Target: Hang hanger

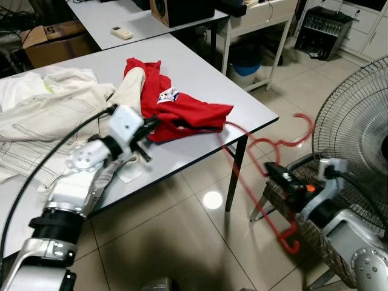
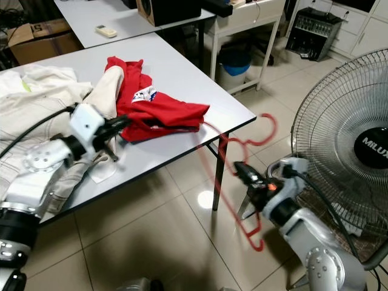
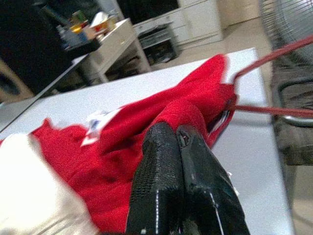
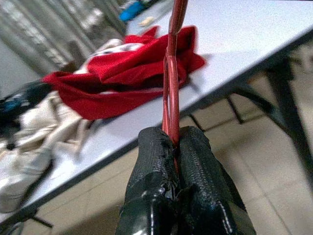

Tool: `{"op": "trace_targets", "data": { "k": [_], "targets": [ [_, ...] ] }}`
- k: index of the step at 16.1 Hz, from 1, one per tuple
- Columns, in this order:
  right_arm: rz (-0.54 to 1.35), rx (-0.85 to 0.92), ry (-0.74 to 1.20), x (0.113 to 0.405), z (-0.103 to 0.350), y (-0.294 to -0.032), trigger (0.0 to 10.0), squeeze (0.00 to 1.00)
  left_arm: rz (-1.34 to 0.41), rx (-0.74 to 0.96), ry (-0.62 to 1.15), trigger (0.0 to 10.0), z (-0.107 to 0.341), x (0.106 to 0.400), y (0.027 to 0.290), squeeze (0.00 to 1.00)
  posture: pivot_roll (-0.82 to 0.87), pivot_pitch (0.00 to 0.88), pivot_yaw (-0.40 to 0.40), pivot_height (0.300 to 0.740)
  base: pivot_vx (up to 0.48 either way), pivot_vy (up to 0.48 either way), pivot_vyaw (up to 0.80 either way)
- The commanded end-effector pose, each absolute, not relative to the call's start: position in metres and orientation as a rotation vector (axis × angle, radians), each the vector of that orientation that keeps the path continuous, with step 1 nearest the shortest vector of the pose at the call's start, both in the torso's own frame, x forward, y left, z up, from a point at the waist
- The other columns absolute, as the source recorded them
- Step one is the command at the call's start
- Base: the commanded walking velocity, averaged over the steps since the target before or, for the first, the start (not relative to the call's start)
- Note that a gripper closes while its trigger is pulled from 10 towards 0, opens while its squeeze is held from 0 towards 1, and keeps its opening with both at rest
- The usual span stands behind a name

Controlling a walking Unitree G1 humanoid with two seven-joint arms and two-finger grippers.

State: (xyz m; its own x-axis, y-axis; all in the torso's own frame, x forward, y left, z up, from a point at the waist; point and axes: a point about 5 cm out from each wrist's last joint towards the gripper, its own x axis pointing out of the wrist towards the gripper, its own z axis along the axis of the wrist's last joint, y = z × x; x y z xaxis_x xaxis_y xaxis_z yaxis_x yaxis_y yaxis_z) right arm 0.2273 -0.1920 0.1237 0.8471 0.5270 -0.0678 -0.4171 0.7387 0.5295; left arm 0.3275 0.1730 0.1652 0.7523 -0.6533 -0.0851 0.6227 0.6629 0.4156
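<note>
Red hanger [image 1: 267, 182] pinched btwn right gripper [image 1: 274, 172] fingers off the table [image 1: 200, 73] edge, its far end inside the red shirt [image 1: 182, 112] — left gripper [image 1: 151, 124], arm stretched over table, clamps shirt.

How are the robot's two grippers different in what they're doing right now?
The left gripper is over the table, shut on the red shirt; the right gripper is beside the table, above the floor, shut on the red hanger. The shirt lies crumpled; the hanger stands tilted in the air. Both grippers are closed.
</note>
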Motion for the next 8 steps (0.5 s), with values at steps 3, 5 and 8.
{"op": "trace_targets", "data": {
  "k": [3, 5, 8],
  "targets": [
    [0.642, 0.54, 0.235, 0.22, 0.13, -0.181, 10.0, 0.0, -0.976, 0.459, 0.016, 0.0, 0.144, 0.304, 0.152, 0.0, -0.07, 0.024, 0.068, 0.74, 0.0, 0.0, 0.0],
    [0.617, 0.545, 0.243, 0.223, 0.127, -0.184, 10.0, 0.0, -1.005, 0.473, 0.037, 0.0, 0.141, 0.301, 0.151, 0.0, -0.07, 0.018, 0.066, 0.74, 0.0, 0.0, 0.0],
    [0.657, 0.537, 0.256, 0.224, 0.13, -0.182, 10.0, 0.0, -1.001, 0.541, 0.068, 0.0, 0.14, 0.302, 0.157, 0.0, -0.07, 0.01, 0.061, 0.74, 0.0, 0.0, 0.0]
  ]
}}
